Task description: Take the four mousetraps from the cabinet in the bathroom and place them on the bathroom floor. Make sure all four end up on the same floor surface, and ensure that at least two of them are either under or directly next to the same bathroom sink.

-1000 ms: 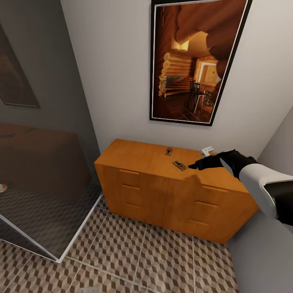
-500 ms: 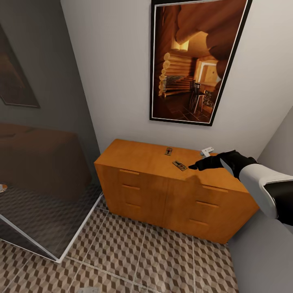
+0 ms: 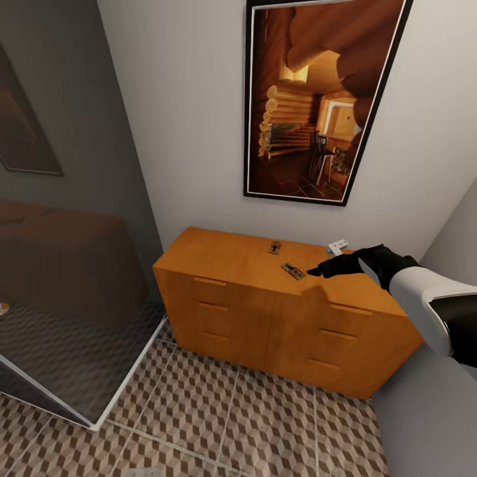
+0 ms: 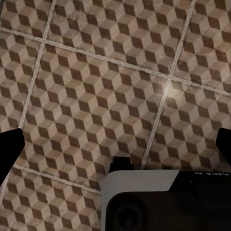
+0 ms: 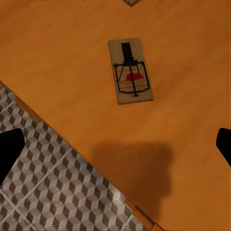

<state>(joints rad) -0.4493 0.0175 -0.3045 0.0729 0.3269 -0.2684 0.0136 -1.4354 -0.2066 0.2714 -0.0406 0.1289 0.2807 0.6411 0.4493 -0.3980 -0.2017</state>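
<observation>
At the right of the head view, the right gripper (image 3: 313,271) hangs with jaws apart over a mousetrap (image 3: 292,270) on the cabinet (image 3: 218,258). The left gripper (image 4: 115,144) is spread wide above the floor (image 4: 96,86).

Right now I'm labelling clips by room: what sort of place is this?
Probably a bathroom: a glass shower screen beside a patterned tiled floor, with a low wooden cabinet under a framed picture.

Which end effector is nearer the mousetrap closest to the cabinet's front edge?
Right. The right end effector hovers just beside that mousetrap over the cabinet; the left end effector faces the bathroom floor.
</observation>
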